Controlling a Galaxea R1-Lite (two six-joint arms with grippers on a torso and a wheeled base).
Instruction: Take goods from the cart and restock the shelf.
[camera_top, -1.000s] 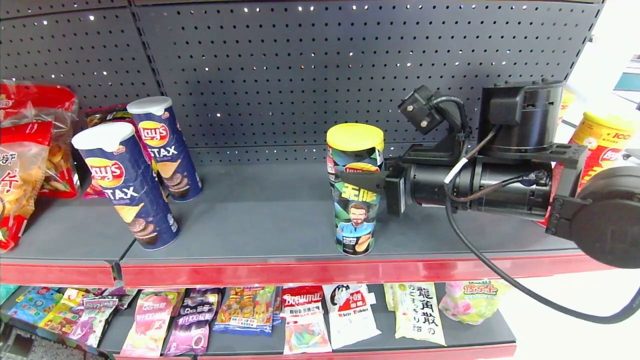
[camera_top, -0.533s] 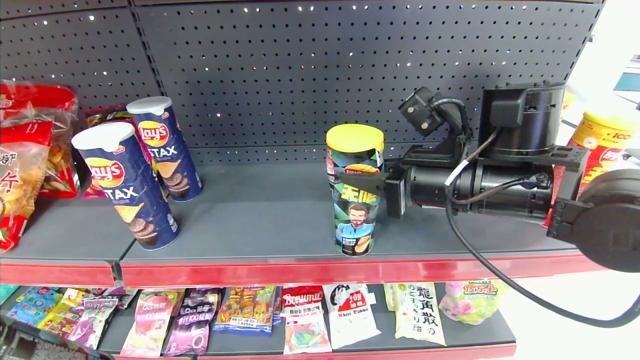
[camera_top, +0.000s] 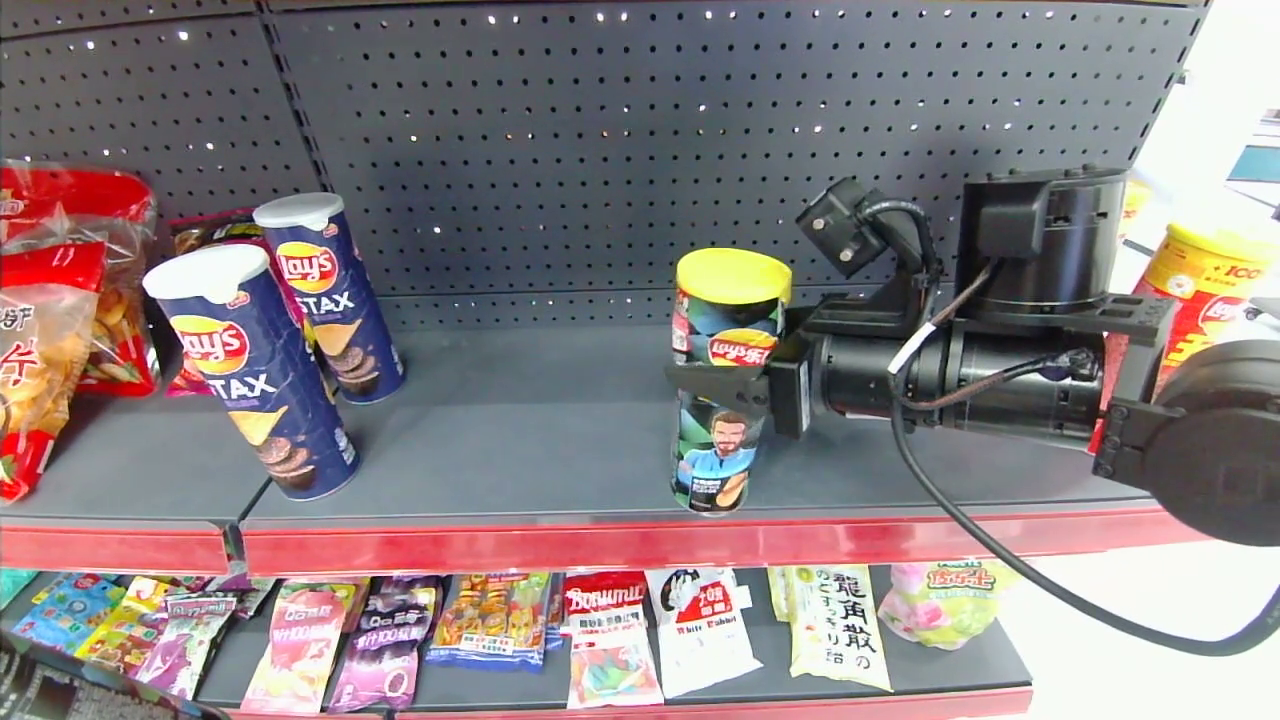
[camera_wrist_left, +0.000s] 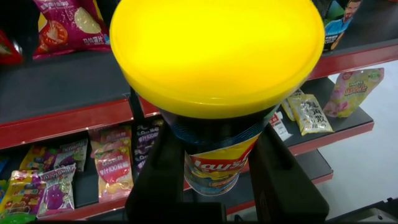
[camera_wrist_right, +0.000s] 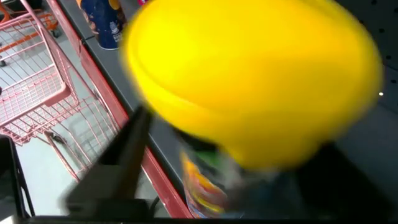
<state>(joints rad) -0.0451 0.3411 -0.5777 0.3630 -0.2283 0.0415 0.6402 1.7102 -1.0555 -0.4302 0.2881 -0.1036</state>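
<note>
A chip can with a yellow lid stands tilted near the front of the grey shelf, its top leaning toward the right arm. My right gripper comes in from the right and is opening around this can at mid height. The right wrist view shows the same can from above the lid, between the right gripper fingers. In the left wrist view, my left gripper is shut on a second yellow-lidded can, held in front of the shelving.
Two blue chip cans lean at the shelf's left, beside red snack bags. A red and yellow can sits behind the right arm. Candy bags fill the lower shelf. A pink cart stands on the floor.
The can in my right gripper has tipped, its lid shifting right and slightly down. Its base has stayed in place.
</note>
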